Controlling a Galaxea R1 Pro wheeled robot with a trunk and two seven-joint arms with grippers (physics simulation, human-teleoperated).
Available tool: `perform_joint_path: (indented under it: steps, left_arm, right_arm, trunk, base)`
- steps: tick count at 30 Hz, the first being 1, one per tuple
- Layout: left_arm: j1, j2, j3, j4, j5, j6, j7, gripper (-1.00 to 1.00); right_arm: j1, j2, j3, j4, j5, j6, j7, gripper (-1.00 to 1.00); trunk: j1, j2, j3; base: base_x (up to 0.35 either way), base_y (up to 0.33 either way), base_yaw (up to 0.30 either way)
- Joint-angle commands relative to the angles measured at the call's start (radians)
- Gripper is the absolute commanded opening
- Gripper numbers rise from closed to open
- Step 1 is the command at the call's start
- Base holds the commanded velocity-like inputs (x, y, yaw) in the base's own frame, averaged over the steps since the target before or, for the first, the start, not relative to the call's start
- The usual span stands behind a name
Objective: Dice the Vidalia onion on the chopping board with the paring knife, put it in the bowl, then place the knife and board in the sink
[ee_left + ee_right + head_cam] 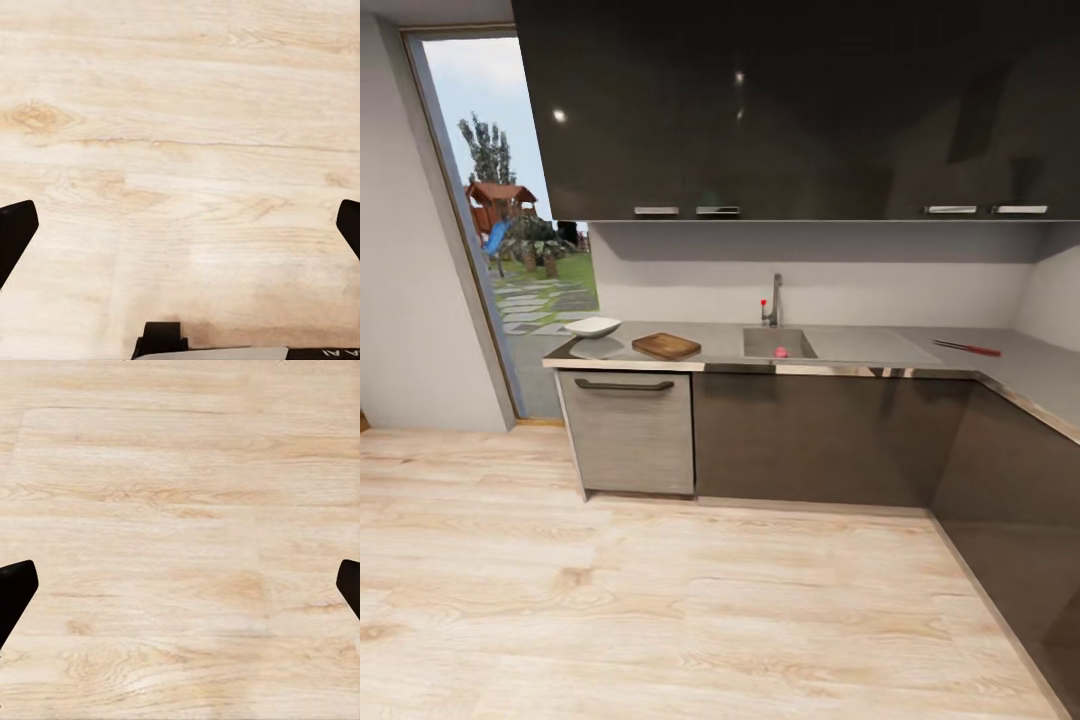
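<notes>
- From the head camera I saw the kitchen from some way back, with the light wood floor [660, 600] taking up the lower half of the frame.
- The countertop [1000, 362] ran across the middle of the frame and turned toward me along the right edge, over dark cabinet fronts [820, 435].
- The sink [778, 344] sat just right of centre, its faucet [773, 300] rising behind it with a small red knob; a small pinkish-red thing [781, 352] lay in the basin, too small for me to say for sure that it was the onion.
- The chopping board [666, 346] lay on the countertop left of the sink, apart from it.
- The bowl [593, 326] stood further left, near the board at the counter's left end.
- The paring knife [967, 348] lay on the counter well to the right of the sink, red handle toward the right of the frame.
- Dark upper cabinets [790, 110] filled the top of the frame, and a tall window [510, 230] at the upper left showed a garden.
- In the left wrist camera, the left gripper [180, 232] was spread wide, 1 dark fingertip at each side edge, with nothing but floor planks between them.
- In the right wrist camera, the right gripper [180, 592] was likewise spread wide over bare floor, holding nothing.
</notes>
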Motion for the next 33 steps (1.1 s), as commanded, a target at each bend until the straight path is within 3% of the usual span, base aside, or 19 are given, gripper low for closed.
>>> perform_joint_path:
  steps: [1,15,23,33]
  left_arm:
    - [0.000,0.000,0.000,-0.001,0.001,-0.002,0.000,1.00]
    - [0.000,0.006,0.003,-0.002,-0.001,-0.002,0.000,1.00]
    - [0.000,0.008,0.003,-0.009,-0.001,-0.003,0.000,1.00]
    - [0.000,0.007,0.003,-0.027,0.001,-0.012,0.000,1.00]
  right_arm:
    - [0.000,0.000,0.000,0.000,0.000,-0.003,-0.003,1.00]
    - [0.000,0.001,-0.002,0.000,-0.002,-0.003,-0.004,1.00]
    - [0.000,0.002,-0.003,0.000,-0.004,-0.001,-0.005,1.00]
    - [0.000,0.002,-0.003,0.000,-0.004,-0.001,-0.005,1.00]
  trunk:
    - [0.000,0.000,-0.001]
    - [0.000,0.000,-0.001]
    - [0.000,0.000,0.003]
    - [0.000,0.000,0.004]
  base:
    - [0.165,0.093,0.000]
    - [0.278,0.125,-0.001]
    - [0.282,0.146,-0.145]
    - [0.051,0.033,-0.024]
